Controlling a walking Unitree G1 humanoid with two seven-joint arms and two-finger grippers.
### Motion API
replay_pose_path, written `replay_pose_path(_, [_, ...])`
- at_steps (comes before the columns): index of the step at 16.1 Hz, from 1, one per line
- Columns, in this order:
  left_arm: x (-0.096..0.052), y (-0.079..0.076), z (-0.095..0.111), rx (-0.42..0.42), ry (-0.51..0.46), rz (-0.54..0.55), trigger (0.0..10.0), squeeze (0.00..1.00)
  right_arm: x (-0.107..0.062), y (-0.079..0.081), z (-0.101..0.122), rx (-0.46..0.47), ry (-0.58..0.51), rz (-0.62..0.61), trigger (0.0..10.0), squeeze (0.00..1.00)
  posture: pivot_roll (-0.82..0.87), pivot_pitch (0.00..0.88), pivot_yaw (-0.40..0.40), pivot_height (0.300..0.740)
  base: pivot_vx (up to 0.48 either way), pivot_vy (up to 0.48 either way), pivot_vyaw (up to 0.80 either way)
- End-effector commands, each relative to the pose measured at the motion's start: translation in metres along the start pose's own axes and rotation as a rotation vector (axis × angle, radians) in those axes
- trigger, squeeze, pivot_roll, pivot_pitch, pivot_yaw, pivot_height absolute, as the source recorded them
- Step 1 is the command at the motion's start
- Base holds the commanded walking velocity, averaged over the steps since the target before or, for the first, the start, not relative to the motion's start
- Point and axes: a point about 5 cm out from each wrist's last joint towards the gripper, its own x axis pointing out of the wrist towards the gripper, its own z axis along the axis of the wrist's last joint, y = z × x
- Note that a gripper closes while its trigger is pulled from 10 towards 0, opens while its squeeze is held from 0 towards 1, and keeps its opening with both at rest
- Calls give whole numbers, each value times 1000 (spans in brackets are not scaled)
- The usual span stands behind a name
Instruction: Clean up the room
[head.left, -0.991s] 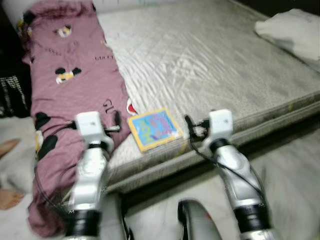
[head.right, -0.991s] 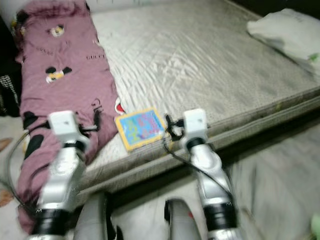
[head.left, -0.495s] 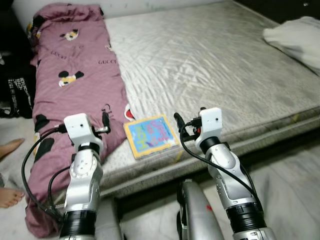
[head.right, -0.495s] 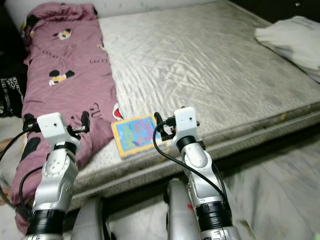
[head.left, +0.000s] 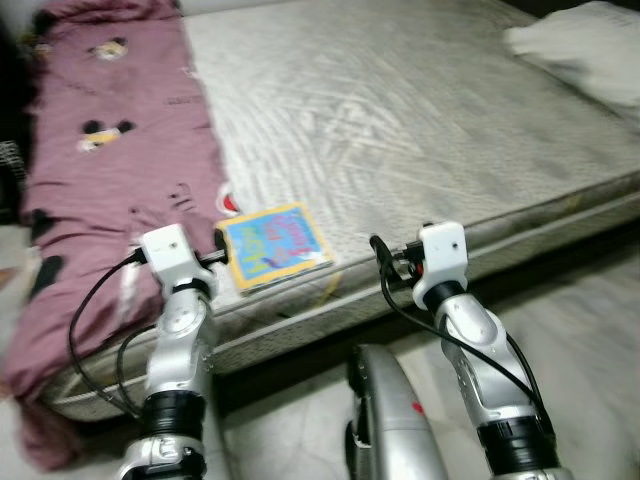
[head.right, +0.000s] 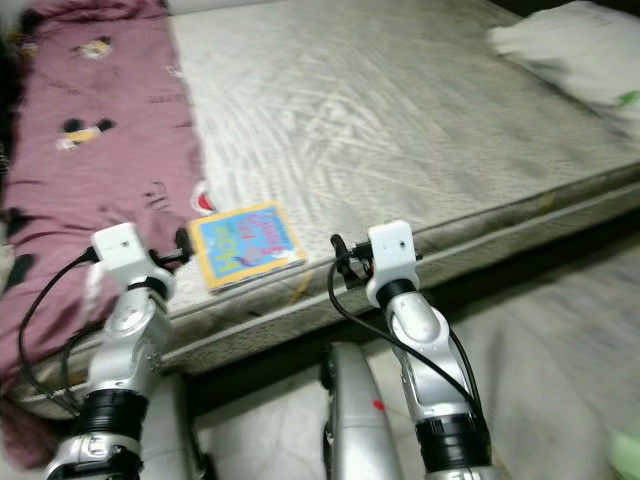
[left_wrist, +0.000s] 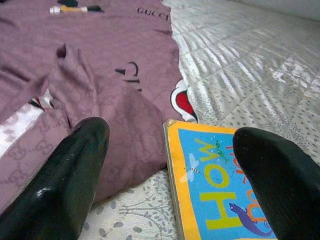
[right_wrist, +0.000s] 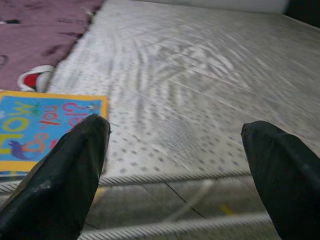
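Yellow-bordered and blue, a picture book lies flat near the front edge of the grey mattress, just beside a mauve printed blanket. The left gripper hovers at the book's blanket-side edge and the right gripper at the mattress edge beside it, both with fingers spread wide and holding nothing.

"GUCCI" printed in dark letters on purple blanket, far end of bed's left side; big partial "G" shows nearer on same cloth. Book at mattress near edge, yellow border, blue cover: yellow "HOW" on left wrist view, "Do you" beside it on right wrist view. Rest of title reads "feel?".
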Motion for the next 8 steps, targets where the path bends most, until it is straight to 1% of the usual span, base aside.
replay_pose_path(1, [3,0,4,-26,-11,30,10000,0,-2,-2,8,-8,-24,9,10000,0,-220,113,-19,528,0,0,0])
replay_pose_path(3, [4,4,-3,-71,16,82,10000,0,-7,-9,8,-31,-8,2,10000,0,-237,125,-28,523,0,0,0])
replay_pose_path(4, [4,5,-4,-80,24,95,10000,0,-8,-10,8,-35,-7,1,10000,0,-239,126,-29,518,0,0,0])
replay_pose_path(5, [4,8,-9,-106,43,118,10000,0,-12,-15,9,-49,-2,-3,10000,0,-251,135,-35,508,0,0,0])
replay_pose_path(6, [5,8,-10,-112,48,121,10000,0,-14,-17,8,-55,0,-5,10000,0,-254,136,-37,508,0,0,0])
replay_pose_path(8, [9,11,-14,-143,84,134,10000,0,-21,-28,8,-81,19,-25,10000,0,-271,144,-43,508,0,0,0])
